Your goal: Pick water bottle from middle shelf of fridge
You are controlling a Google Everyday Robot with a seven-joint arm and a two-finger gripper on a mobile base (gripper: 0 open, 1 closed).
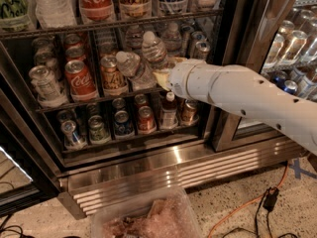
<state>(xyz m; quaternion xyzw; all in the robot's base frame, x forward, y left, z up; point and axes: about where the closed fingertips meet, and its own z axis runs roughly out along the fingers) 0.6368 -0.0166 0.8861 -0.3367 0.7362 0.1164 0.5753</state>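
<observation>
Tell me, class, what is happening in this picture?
A robot's white arm reaches into the fridge at the middle shelf. Its hand sits against the lower part of a water bottle, which stands tilted. A second bottle leans beside it, next to soda cans. Whether the bottle is gripped cannot be seen.

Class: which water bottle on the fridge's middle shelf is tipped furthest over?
The water bottle next to the orange can, cap pointing up-left; the others stand nearly upright. The gripper is just right of it.
</observation>
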